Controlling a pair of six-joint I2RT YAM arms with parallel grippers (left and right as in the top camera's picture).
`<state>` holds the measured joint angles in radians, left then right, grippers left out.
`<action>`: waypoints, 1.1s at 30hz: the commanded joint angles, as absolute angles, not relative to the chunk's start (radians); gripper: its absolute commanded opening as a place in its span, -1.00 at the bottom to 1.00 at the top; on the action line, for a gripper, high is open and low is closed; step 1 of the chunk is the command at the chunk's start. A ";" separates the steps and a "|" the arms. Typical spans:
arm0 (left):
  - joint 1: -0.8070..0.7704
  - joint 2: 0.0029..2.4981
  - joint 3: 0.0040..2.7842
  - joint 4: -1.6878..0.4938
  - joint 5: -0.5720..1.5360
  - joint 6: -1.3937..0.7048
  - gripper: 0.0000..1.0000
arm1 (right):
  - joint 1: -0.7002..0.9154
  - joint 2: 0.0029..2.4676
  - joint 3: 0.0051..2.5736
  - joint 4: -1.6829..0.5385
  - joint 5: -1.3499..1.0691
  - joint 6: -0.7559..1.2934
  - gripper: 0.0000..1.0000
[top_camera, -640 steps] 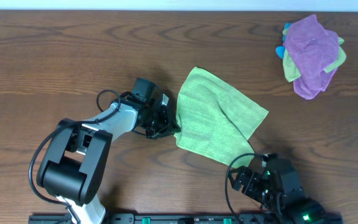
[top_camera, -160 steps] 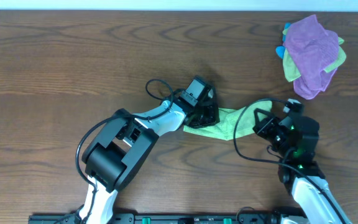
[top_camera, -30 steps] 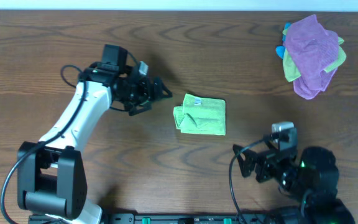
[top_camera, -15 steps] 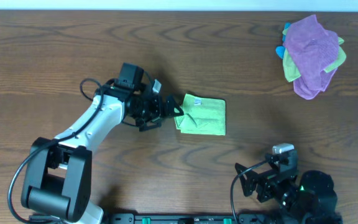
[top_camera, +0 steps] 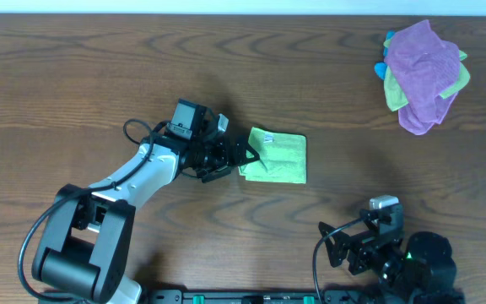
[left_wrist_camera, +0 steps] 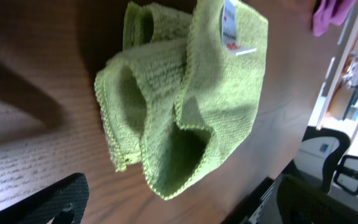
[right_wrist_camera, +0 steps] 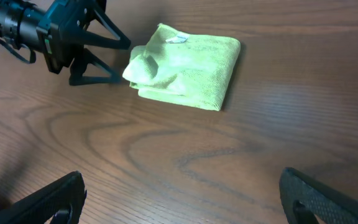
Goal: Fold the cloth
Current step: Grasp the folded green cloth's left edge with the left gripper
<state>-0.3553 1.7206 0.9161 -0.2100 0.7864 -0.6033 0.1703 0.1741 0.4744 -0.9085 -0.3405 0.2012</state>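
Observation:
The cloth (top_camera: 275, 158) is bright lime-green and lies folded into a small rectangle at the table's middle, its white tag (top_camera: 266, 138) on top. In the left wrist view the cloth (left_wrist_camera: 191, 93) shows loose, puffed layers along its near edge. My left gripper (top_camera: 243, 155) is open, with its fingertips right at the cloth's left edge and nothing between them; the cloth sits just ahead of the left gripper (left_wrist_camera: 182, 202). My right gripper (top_camera: 334, 243) is open and empty near the front edge, well apart from the cloth (right_wrist_camera: 188, 59). The right wrist view also shows the left gripper (right_wrist_camera: 114, 59).
A purple cloth (top_camera: 422, 72) is bunched with a duller olive-green cloth (top_camera: 456, 80) at the back right, with a small blue thing (top_camera: 380, 69) beside them. Bare wooden table (top_camera: 99, 67) surrounds the folded cloth.
My left gripper is a little higher than before, still at the cloth's left edge. The right arm rose higher above the table, then held still.

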 commanded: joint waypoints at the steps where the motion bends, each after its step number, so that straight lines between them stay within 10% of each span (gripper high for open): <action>1: -0.356 1.728 0.914 -0.177 0.797 -0.638 0.96 | 0.163 0.166 0.468 -0.910 -0.337 0.212 0.98; 33: -0.425 1.808 0.905 -0.117 0.735 -0.799 0.90 | 0.163 0.166 0.468 -0.910 -0.337 0.212 0.99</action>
